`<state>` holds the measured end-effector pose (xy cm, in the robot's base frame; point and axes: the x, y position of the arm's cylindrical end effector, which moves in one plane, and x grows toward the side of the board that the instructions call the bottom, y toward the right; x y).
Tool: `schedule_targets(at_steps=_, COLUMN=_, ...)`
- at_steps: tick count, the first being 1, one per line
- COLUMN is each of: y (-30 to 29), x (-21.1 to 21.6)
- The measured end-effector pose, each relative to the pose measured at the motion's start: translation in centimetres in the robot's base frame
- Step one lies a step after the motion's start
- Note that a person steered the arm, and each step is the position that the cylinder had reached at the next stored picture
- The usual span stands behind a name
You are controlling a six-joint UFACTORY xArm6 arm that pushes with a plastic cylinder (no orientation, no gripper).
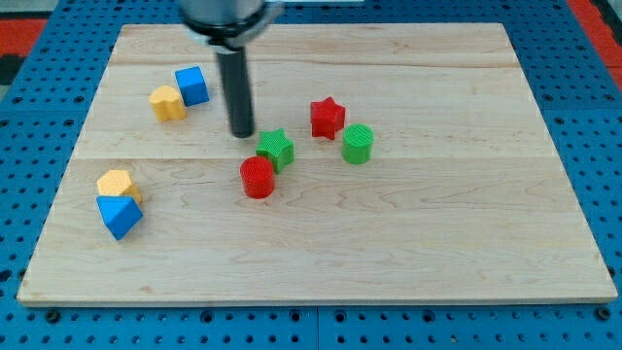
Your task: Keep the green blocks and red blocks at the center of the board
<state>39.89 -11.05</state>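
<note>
The dark rod comes down from the view's top, upright — my tip (pixel 242 133) rests low, left of centre, its mount cut off above.

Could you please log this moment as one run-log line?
my tip: upper-left of green star | red cylinder touches it | red star, green cylinder: near center

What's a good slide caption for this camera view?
My tip beside green star, with red cylinder, red star, green cylinder mid-board.
</note>
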Motion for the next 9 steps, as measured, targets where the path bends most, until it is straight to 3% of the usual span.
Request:
schedule_targets(at_steps=1, y=-3.7, x=1.5)
schedule_targets(at_steps=2, y=-2.5, x=8.3)
schedule_targets(at_steps=3, y=-0.3, x=10.1)
schedule_targets(at_steps=4, y=5.0, x=8.5)
schedule_targets(at_steps=6, y=5.8, x=4.1)
schedule_targets(at_steps=7, y=10.8, x=3.9)
schedule_targets(at_steps=8, y=8.7, x=4.8)
schedule_targets(at_steps=9, y=8.8, x=9.1)
